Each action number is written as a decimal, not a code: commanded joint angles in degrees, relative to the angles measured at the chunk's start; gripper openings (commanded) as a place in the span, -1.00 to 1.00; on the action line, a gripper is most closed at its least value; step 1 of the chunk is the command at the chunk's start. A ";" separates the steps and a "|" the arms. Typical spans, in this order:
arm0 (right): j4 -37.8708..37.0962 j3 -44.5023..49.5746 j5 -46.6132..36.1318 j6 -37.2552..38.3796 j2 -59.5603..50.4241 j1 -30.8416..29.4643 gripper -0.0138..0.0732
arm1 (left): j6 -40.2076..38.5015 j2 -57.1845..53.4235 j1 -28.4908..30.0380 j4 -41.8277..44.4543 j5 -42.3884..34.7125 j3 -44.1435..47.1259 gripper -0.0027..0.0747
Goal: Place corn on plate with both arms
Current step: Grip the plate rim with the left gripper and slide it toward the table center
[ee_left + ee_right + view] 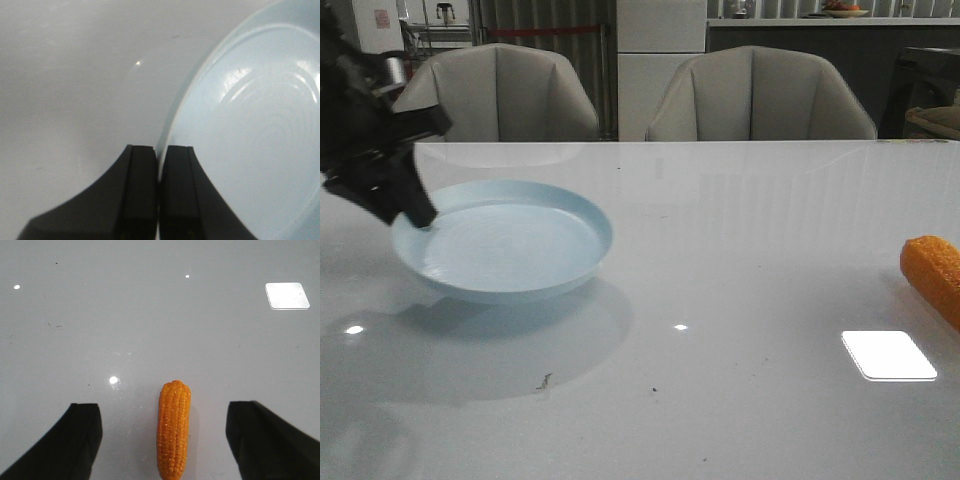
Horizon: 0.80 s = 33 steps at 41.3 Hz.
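Corn (174,430), bottom centre, looks light, stiff, slick; I'd grip mid-cob. Right gripper (165,440) spread wide; left gripper (159,190) pinches plate (260,140) rim.

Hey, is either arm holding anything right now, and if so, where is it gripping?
The left gripper is shut on the plate, pinching its rim. The right gripper is open around the corn, holding nothing.

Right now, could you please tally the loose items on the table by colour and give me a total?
Pale blue: 1, the plate, its rim clamped by the left gripper.
Orange-yellow: 1, the corn, lying between the open fingers of the right gripper.
Total: 2
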 commanded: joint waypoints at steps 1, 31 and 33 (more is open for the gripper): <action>0.00 -2.27 -4.00 -0.34 -0.35 -0.48 0.73 | -0.27 -2.43 -4.06 -4.29 0.23 -3.47 -0.69; 0.00 -2.27 -1.88 -0.34 -0.35 -0.48 0.73 | -0.84 2.44 -11.77 -5.15 -3.80 -3.85 -0.66; 0.00 -2.27 -1.83 -0.34 -0.35 -0.48 0.73 | -0.73 2.44 -11.66 -5.15 -3.70 -3.85 -0.62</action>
